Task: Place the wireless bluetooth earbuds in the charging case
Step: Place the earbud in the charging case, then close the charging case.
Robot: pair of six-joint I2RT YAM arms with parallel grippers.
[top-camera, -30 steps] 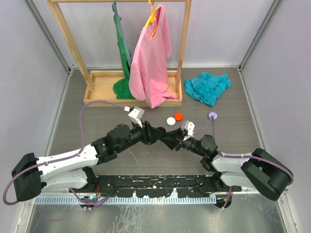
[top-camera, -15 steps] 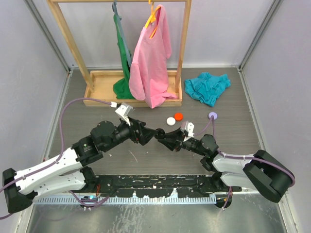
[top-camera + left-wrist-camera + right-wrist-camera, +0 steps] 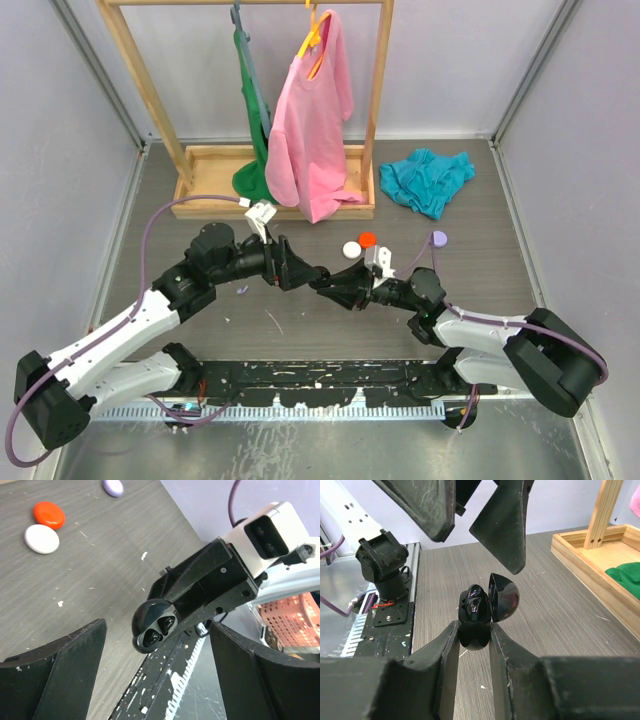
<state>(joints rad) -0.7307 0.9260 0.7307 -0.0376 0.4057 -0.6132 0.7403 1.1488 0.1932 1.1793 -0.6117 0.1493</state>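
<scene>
The black charging case [image 3: 475, 630] is gripped between the fingers of my right gripper [image 3: 474, 627], above the table. Its lid [image 3: 504, 597] stands hinged open. Two black earbuds [image 3: 476, 602] sit in its wells, and the left wrist view shows them side by side [image 3: 156, 628]. My left gripper [image 3: 157, 645] is open, with its fingers [image 3: 505, 525] a short way beyond the case and nothing between them. In the top view the two grippers meet tip to tip, left [image 3: 296, 274] and right [image 3: 330, 287]. A tiny lilac piece [image 3: 241, 291] lies on the table under the left arm.
Red [image 3: 367, 239], white [image 3: 351, 250] and lilac [image 3: 437, 238] discs lie behind the grippers. A wooden rack [image 3: 215, 170] with a pink shirt [image 3: 310, 120] and a green garment stands at the back, with a teal cloth [image 3: 428, 178] to its right. A black rail [image 3: 320, 380] runs along the near edge.
My left gripper has opened and drawn back to the left, away from the case. The right gripper has shifted slightly left, still holding the case.
</scene>
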